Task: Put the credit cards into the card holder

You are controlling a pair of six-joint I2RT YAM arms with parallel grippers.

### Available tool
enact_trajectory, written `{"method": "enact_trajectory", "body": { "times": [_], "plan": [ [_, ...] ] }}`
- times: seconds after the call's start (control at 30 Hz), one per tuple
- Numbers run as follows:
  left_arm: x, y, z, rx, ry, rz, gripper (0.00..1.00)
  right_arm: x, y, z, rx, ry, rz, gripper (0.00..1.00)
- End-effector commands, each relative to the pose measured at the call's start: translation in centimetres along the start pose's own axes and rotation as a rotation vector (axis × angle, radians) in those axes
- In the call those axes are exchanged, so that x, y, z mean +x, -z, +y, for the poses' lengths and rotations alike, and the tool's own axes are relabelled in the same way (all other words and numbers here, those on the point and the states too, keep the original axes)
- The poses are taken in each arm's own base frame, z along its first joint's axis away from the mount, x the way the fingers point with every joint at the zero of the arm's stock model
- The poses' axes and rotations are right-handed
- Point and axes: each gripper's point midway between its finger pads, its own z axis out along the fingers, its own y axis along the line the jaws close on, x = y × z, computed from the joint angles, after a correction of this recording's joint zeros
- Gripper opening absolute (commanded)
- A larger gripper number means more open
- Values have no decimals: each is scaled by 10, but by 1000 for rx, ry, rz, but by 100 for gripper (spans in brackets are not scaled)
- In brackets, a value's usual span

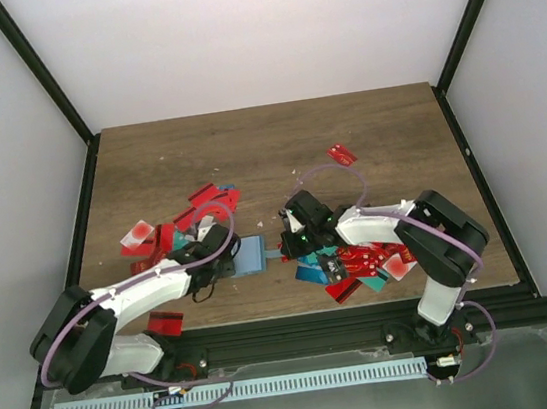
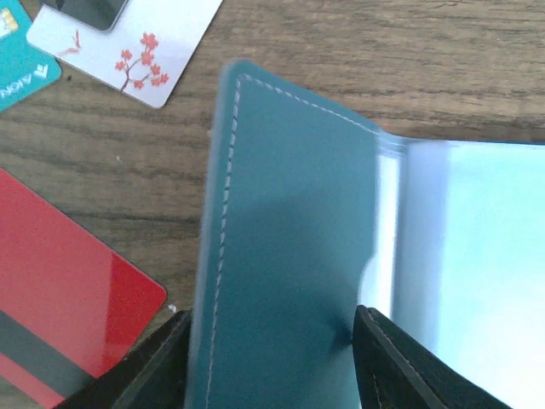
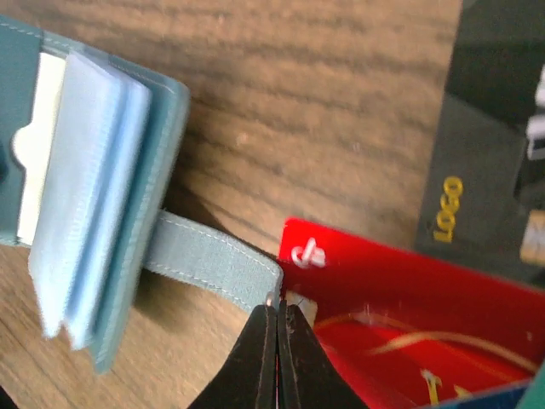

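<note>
The teal card holder [image 1: 250, 256] lies open on the wooden table between the two arms. My left gripper [image 2: 271, 341] is half open over its stitched cover [image 2: 289, 239], one finger [image 2: 145, 375] at each side edge. Clear sleeves [image 2: 477, 256] show beside the cover. My right gripper [image 3: 278, 315] is shut on the end of the holder's strap [image 3: 213, 260], which stretches out from the holder [image 3: 145, 170]. Credit cards lie round about: a red card [image 3: 400, 290] touches the right fingertips, and another red card [image 2: 60, 307] lies left of the cover.
Card piles [image 1: 363, 268] sit at the left [image 1: 171, 233] and under the right arm. A lone red card [image 1: 342, 155] lies farther back, another [image 1: 166, 322] at the near edge. A white blossom card [image 2: 128, 43] and a black LOGO card [image 3: 477, 196] lie close by.
</note>
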Motion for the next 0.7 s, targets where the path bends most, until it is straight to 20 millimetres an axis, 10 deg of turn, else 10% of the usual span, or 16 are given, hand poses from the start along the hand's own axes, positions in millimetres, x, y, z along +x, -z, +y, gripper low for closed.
{"method": "enact_trajectory", "body": {
  "times": [0.0,0.33,0.5,0.67],
  "plan": [
    [-13,3,2,-55,39,-13,54,-18,1,7,-1,48,-2,1],
    [-47,50,-39,157,7,-57,70,-25,32,14,28,48,-27,23],
    [-51,75,-83,398,-71,-77,71,-11,62,-14,168,-53,-79,57],
    [-35,86,-133,660,-138,-35,67,22,85,-47,289,-194,-96,65]
  ]
}}
